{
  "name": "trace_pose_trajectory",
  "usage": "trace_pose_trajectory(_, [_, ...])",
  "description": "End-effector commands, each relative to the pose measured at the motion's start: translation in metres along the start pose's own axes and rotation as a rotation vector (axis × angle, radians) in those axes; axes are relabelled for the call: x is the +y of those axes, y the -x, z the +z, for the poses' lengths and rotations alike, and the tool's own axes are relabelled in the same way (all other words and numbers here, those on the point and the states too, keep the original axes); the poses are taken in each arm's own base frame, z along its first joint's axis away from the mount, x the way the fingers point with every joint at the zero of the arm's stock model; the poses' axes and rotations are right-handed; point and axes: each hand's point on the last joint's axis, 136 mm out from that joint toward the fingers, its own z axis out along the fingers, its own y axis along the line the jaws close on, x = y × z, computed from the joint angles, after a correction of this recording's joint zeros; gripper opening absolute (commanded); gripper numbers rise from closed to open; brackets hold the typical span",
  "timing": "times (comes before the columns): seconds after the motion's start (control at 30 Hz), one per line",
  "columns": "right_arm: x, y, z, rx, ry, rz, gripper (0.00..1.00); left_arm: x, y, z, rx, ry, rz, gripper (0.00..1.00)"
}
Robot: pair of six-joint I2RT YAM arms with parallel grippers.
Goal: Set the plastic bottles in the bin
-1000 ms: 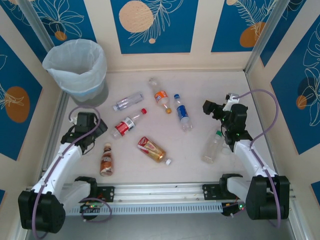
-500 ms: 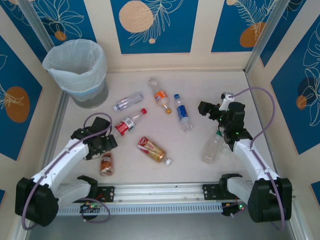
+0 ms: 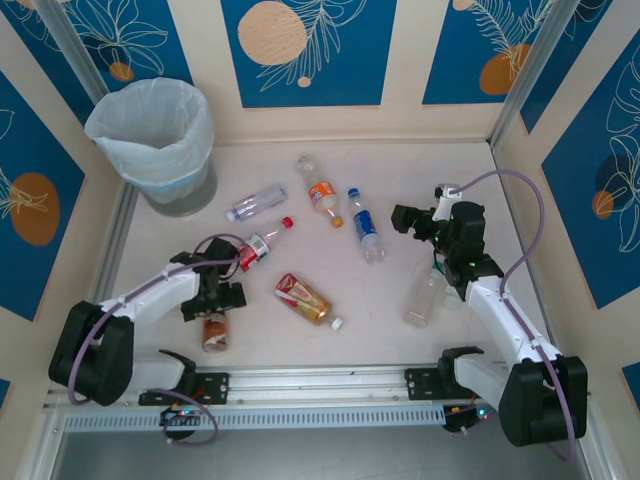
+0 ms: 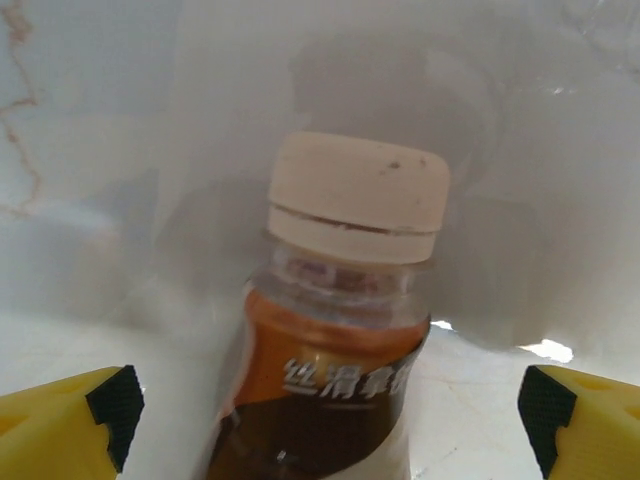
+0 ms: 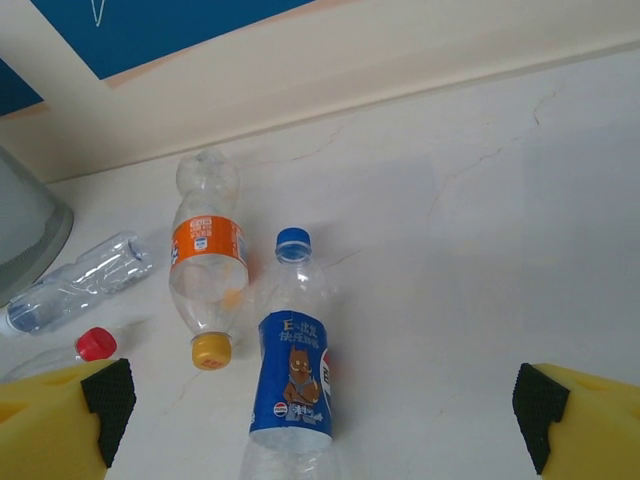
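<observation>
While astride bottle (image 4: 335,350), left jaws wide.

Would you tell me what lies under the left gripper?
A brown-labelled, cream-capped bottle lies between the left gripper's open fingers; from above, the gripper covers its cap.

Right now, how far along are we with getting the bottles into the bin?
Done: nothing visible; no bottle shows inside the bin. In hand: the left gripper, jaws open, sits either side of the brown-labelled bottle but has not closed on it. The right gripper, jaws open, hangs near the blue-labelled bottle. Left: all seven, including the red-yellow bottle, lie on the table.
</observation>
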Motion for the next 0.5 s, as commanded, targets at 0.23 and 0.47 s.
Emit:
trace_pose_trajectory(0.23, [0.018,0.026,-0.009,-0.032,0.006,-0.092,0.99,-0.001,0.003,0.013,0.025,0.047,0.112,0.76])
trace_pose_trajectory(0.47, [0.034,0.032,-0.014,-0.036,0.046,-0.146,0.99,-0.001,0.001,0.014,0.032,0.051,0.135,0.52])
